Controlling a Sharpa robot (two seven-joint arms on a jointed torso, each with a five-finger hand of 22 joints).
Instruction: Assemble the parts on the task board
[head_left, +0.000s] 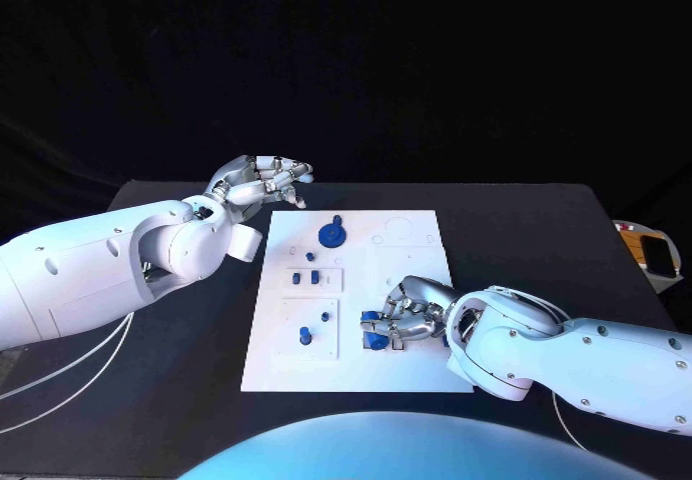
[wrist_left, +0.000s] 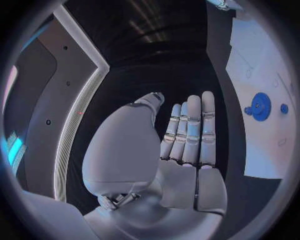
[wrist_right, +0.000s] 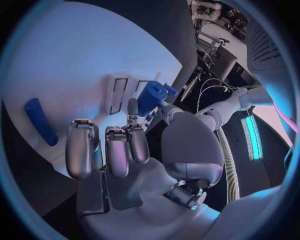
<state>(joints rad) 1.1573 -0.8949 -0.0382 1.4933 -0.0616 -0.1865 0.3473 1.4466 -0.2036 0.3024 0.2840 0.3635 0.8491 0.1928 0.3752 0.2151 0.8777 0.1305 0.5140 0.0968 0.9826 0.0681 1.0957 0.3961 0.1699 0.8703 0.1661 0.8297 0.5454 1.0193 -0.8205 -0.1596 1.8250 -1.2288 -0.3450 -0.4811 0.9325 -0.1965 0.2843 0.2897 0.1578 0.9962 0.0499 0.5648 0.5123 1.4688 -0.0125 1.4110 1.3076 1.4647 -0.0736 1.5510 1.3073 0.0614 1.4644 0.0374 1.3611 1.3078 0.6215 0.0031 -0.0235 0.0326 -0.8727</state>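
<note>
The right hand (head_left: 408, 312) is seen over the task board (head_left: 411, 375), near its right edge toward the near corner, with its fingers (wrist_right: 119, 150) curled in and a small blue part (wrist_right: 152, 96) pinched between thumb and fingertip. A blue rod (wrist_right: 40, 121) lies on the board beside that hand. The left hand (head_left: 263, 181) is held above the black table (head_left: 577, 240) just off the board's far left corner; its fingers (wrist_left: 190, 130) are extended side by side, and nothing is held. A round blue part (head_left: 333, 234) sits on the board near its far edge.
</note>
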